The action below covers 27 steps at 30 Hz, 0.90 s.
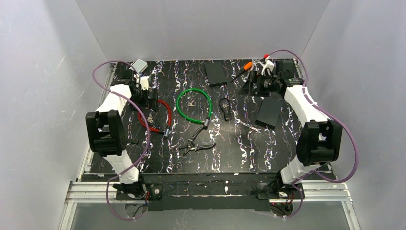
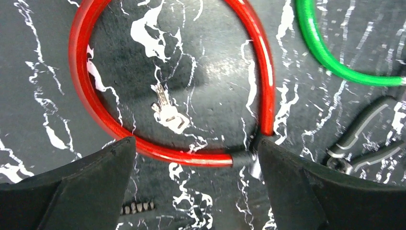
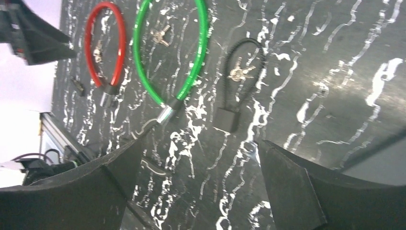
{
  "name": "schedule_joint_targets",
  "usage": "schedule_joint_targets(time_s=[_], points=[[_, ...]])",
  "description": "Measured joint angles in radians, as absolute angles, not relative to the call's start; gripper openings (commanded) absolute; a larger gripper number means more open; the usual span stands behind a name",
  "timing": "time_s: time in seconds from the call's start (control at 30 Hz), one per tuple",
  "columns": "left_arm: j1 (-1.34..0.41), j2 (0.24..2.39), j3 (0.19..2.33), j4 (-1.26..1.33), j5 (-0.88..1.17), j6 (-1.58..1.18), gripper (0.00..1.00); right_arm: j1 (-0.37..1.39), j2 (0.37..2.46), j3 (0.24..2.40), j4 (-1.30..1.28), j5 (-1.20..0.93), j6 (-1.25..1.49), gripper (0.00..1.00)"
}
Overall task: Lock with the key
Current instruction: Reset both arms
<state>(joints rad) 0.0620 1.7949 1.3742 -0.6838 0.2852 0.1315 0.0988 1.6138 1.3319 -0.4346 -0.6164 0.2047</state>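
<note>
A red cable lock (image 2: pixel 119 132) lies looped on the black marbled table, its ends meeting at a silver body (image 2: pixel 243 158). A small silver key (image 2: pixel 167 115) rests flat inside the loop, touching nothing. My left gripper (image 2: pixel 195 143) hangs open just above the loop's near side with nothing between its fingers. In the top view it sits at the back left (image 1: pixel 152 98) over the red lock (image 1: pixel 163 115). My right gripper (image 3: pixel 200 143) is open and empty at the back right (image 1: pixel 253 86).
A green cable lock (image 1: pixel 194 106) and a small black cable lock (image 1: pixel 226 108) lie mid-table, each with keys inside its loop. Pliers (image 1: pixel 196 143) lie nearer the front. Black plates (image 1: pixel 269 110) and an orange-handled screwdriver (image 1: pixel 245 67) are at the back right.
</note>
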Motion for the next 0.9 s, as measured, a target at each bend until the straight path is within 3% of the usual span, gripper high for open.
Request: schedule_joint_targets(time_s=[0.3,0.9], points=[[0.062,1.603,1.459,-0.832,0.296,0.111,0.98,-0.029,1.592,1.317,-0.544,-0.546,-0.023,0.98],[0.056,1.255,1.19,-0.768,0.308,0.103,0.98,-0.037,1.459,1.032,-0.418,-0.397,-0.135,0.98]])
